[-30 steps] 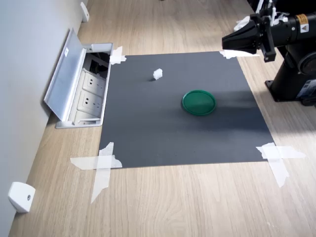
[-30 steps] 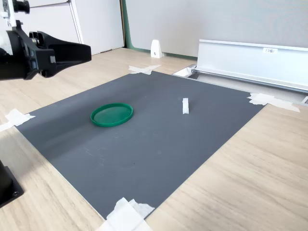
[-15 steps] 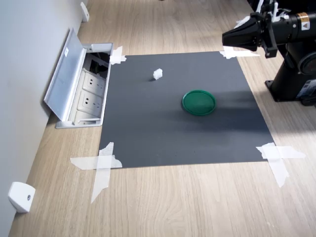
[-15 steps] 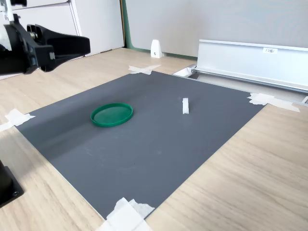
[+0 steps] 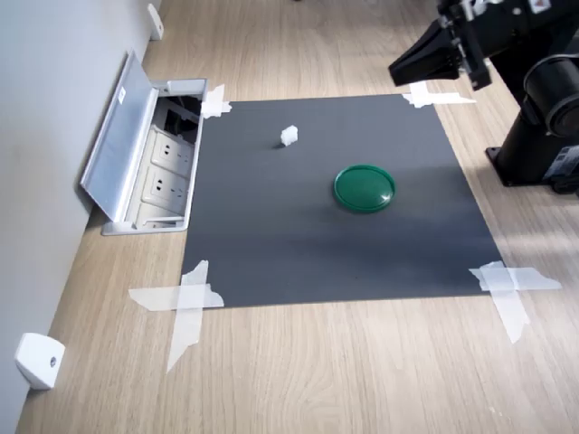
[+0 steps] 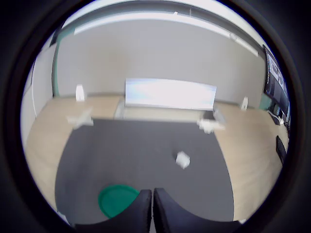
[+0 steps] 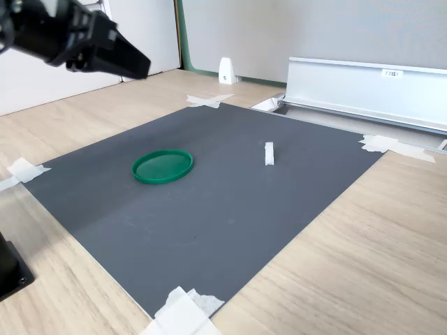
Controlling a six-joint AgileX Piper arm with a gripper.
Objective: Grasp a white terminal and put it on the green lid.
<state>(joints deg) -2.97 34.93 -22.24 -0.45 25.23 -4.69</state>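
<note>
The white terminal [image 5: 289, 136] [image 7: 269, 153] [image 6: 182, 159] is a tiny white block standing alone on the dark grey mat. The green lid [image 5: 365, 188] [image 7: 163, 166] [image 6: 118, 200] lies flat on the mat, well apart from the terminal. My gripper [image 5: 395, 70] [image 7: 145, 70] [image 6: 152, 193] hangs high in the air over the mat's corner nearest the arm base, tilted down toward the mat. It is above and behind the lid. Its two black fingers are pressed together and hold nothing.
The mat [image 5: 317, 253] is taped to a wooden table with white tape strips [image 5: 187, 298]. An open socket box with a raised metal flap [image 5: 136, 145] borders the mat beside the wall. A white wedge piece [image 5: 38, 360] lies near the wall. The arm's black base [image 5: 543, 154] stands beside the mat.
The gripper has risen, tipped its nose downward and moved a little toward the first exterior view's left. The terminal and lid have not moved.
</note>
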